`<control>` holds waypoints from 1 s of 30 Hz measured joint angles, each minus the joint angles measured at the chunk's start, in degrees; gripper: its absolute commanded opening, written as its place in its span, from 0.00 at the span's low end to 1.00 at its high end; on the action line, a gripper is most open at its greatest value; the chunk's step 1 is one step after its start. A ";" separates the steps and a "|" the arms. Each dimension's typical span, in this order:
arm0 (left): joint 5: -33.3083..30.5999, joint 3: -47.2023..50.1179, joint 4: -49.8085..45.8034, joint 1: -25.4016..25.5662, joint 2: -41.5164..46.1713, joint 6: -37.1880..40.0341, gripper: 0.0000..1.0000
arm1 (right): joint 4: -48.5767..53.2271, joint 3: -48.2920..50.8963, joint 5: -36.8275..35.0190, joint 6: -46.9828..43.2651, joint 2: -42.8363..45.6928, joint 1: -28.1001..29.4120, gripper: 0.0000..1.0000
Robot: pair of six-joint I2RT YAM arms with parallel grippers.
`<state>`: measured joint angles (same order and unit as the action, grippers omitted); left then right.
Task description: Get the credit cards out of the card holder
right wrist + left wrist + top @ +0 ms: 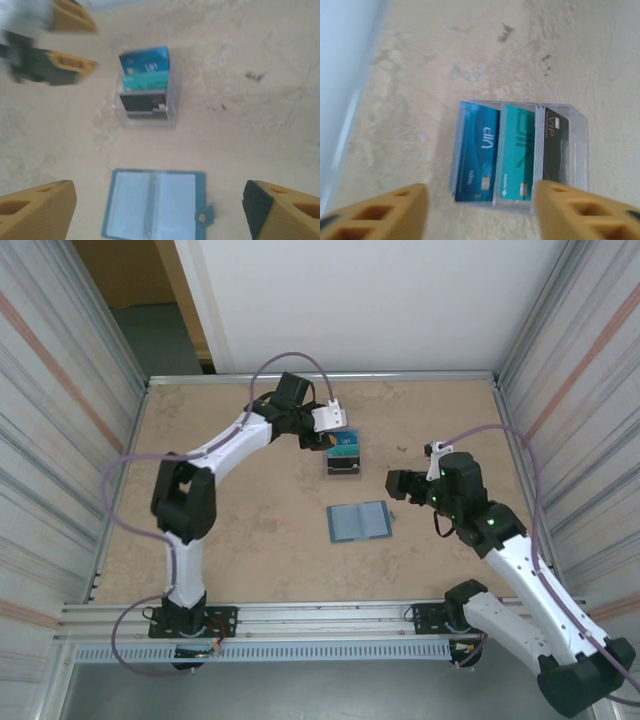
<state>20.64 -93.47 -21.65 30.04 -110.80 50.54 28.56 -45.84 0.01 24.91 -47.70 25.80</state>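
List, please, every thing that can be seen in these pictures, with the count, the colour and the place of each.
credit cards: three; one blue, one teal, one black; standing side by side in the clear stand
clear stand: one; transparent; on the table, farther from the arm bases than the card holder
card holder: one; teal-blue with grey-blue pockets; lying open and flat near the table's middle, pockets look empty
table: one; beige, mottled; under everything
side walls: two; grey ribbed metal; left and right of the table
left fingers: two; yellow-orange; spread open, both above and to the left of the stand
right fingers: two; yellow-orange; spread open, high up and to the right of the card holder
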 measured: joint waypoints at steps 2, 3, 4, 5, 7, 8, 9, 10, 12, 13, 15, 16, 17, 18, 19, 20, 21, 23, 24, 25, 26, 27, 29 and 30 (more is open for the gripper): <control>-2.03 5.90 3.63 0.00 6.23 -2.91 0.93 | 0.90 0.00 -0.17 0.57 -2.69 1.86 0.81; -3.28 9.07 5.95 0.00 9.49 -4.72 0.98 | 1.33 -0.07 -0.44 0.87 -4.11 3.34 0.80; -4.52 12.11 8.26 0.00 12.46 -6.67 0.99 | 1.70 -0.13 -0.79 1.31 -5.25 4.63 0.79; -5.97 15.50 10.49 0.00 15.69 -8.92 0.99 | 2.10 -0.31 -1.60 1.64 -7.17 6.73 0.77; -8.96 21.90 14.56 0.00 21.51 -13.73 0.99 | 3.26 -1.31 -2.49 2.36 -10.88 9.99 0.73; -10.60 25.05 16.46 0.00 24.28 -16.31 0.99 | 3.52 -1.97 -3.04 2.89 -13.27 11.72 0.70; -12.24 28.20 18.10 0.00 27.04 -19.06 0.99 | 3.67 -2.56 -3.28 3.17 -15.61 13.29 0.68; -13.64 30.80 19.43 0.00 29.29 -21.38 0.99 | 3.74 -3.04 -3.41 3.58 -17.35 14.43 0.66; -17.11 36.04 21.64 0.00 33.81 -26.49 0.99 | 3.69 -3.96 -3.45 4.39 -21.64 16.92 0.65; -18.86 38.16 22.43 0.00 35.67 -28.76 0.99 | 3.63 -4.31 -3.45 4.68 -23.32 17.79 0.64; -22.67 42.14 23.71 0.00 39.21 -33.35 0.99 | 3.63 -5.11 -3.48 4.92 -26.97 19.45 0.63; -24.46 43.78 24.13 0.00 40.68 -35.56 0.99 | 3.61 -5.46 -3.45 5.07 -28.39 20.00 0.62; -26.45 45.53 24.68 0.00 42.18 -37.94 0.99 | 3.65 -6.03 -3.45 5.11 -30.21 20.55 0.61; -28.22 47.06 24.92 0.00 43.56 -40.28 0.99 | 3.58 -6.54 -3.45 5.14 -31.76 20.87 0.61; -29.46 48.19 25.07 0.00 44.54 -42.14 0.99 | 3.58 -6.95 -3.48 5.18 -32.98 21.09 0.60; -30.82 49.66 25.38 -0.02 45.79 -44.50 0.99 | 3.45 -7.37 -3.45 5.20 -34.32 21.14 0.60; -31.74 50.84 25.44 -0.02 46.84 -46.40 0.99 | 3.39 -7.72 -3.48 5.27 -35.43 21.18 0.60; -33.44 52.76 25.42 -0.02 48.46 -50.45 0.99 | 2.99 -8.20 -3.45 5.35 -37.33 21.18 0.59; -34.07 53.31 25.38 -0.02 48.89 -52.11 0.99 | 3.04 -8.44 -3.48 5.42 -37.99 21.18 0.59; -34.62 53.92 25.38 -0.02 49.24 -53.92 0.99 | 3.06 -8.83 -3.50 5.53 -38.86 21.18 0.58; -35.04 54.49 25.38 -0.02 49.46 -55.54 0.99 | 3.04 -9.27 -3.52 5.55 -39.60 21.18 0.57; -35.32 54.88 25.38 -0.02 49.55 -56.68 0.99 | 3.15 -9.79 -3.63 5.55 -40.35 21.22 0.56; -35.54 55.89 25.40 -0.02 49.53 -59.04 0.99 | 3.23 -10.88 -4.24 5.55 -41.86 21.51 0.55; -35.58 56.37 25.42 -0.02 49.53 -59.89 0.99 | 3.26 -11.39 -4.50 5.55 -42.49 21.73 0.54</control>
<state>-14.94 -37.10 3.77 30.02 -61.28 -9.34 31.81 -57.23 -4.49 30.46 -90.19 47.53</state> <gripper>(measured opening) 0.986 0.552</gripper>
